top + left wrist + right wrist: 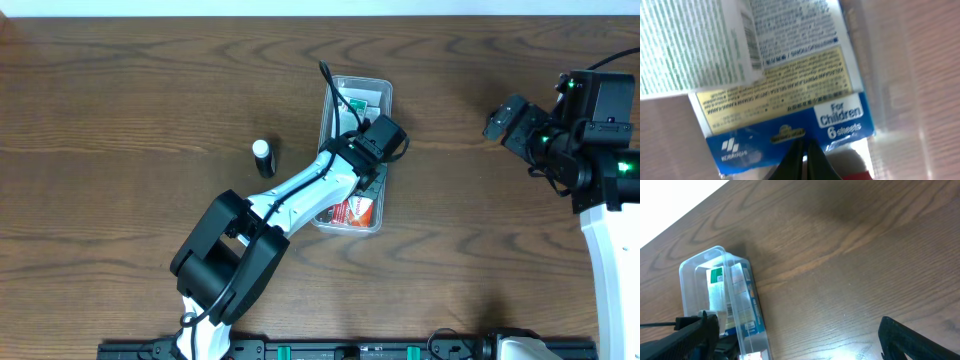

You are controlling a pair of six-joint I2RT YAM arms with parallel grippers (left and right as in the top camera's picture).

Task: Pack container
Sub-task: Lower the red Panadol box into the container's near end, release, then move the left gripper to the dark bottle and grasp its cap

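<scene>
Directly below the left gripper (804,150) lies the container (360,80), a clear plastic tray near the middle of the wooden table (120,120). We see from overhead that its long axis runs from the far edge of the table toward the robot. The left arm reaches diagonally across it, so its wrist covers the tray's middle. The left arm is plainly the nearer one. The right gripper (800,325) hangs off to the right, well apart from the tray, which it sees from the side.

In the left wrist view we look straight down onto a blue and white packet (840,117) marked "For Children", lying flat inside the tray. The two dark fingers are drawn together, with only a sliver of light between them. Their tips meet the packet's lower blue edge. We cannot tell whether they pinch that edge or merely press on it.

The right gripper's fingers are spread wide and hold nothing.

A red and white box (352,212) sits at the tray's near end. A small dark bottle (263,157) stands on the table just left of the tray.
</scene>
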